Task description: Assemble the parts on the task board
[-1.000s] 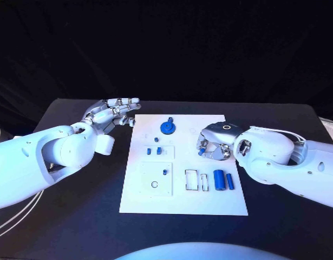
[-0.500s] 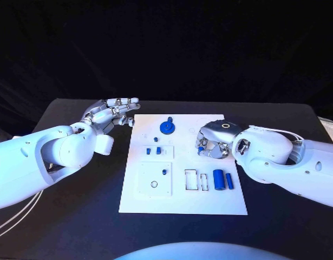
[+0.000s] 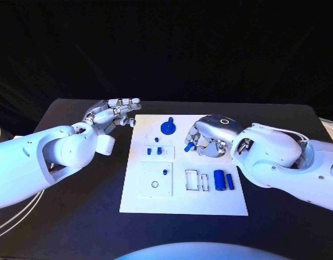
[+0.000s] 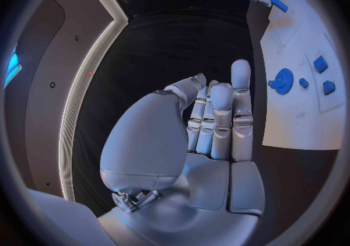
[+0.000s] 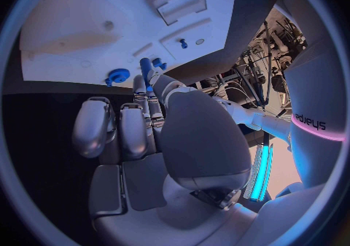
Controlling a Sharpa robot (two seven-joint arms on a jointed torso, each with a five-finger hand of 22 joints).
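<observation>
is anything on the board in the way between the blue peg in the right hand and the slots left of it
Nothing visible blocks it. The right hand holds the small blue peg above bare white task board. The nearest pieces, two small blue blocks and the round blue gear, sit apart from it.

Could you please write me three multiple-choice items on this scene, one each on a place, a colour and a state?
1. Where is the left hand?
A. beside the task board's far left corner
B. over the board's near edge
C. on the right arm

2. What colour is the gear-like part?
A. red
B. blue
C. green

3. What is the right hand doing?
A. resting open on the table
B. holding a small blue peg in its fingers
C. gripping the left hand

Key: 1 A, the head view shows it off that corner; 2 B, it shows blue; 3 B, the peg sits at its fingers.
</observation>
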